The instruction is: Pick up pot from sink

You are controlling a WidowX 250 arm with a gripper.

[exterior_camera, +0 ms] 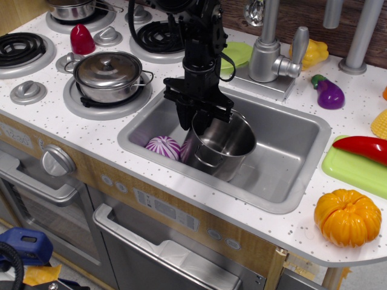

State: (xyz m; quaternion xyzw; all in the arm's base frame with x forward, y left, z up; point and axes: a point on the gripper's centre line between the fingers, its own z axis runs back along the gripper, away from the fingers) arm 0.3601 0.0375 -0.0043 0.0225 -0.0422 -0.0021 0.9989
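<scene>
One tall stainless-steel pot (219, 145) stands slightly tilted in the left half of the grey sink (284, 163), its open mouth facing up and to the right. The black claw (199, 116) reaches down at the pot's back-left rim, one finger outside the wall and the other seemingly inside; whether it is actually pinching the rim cannot be told. A purple-and-white striped ball (162, 147) lies in the sink just beside the pot's left side. On the white speckled counter (91, 130), a lidded pot (109, 71) sits on a burner.
</scene>
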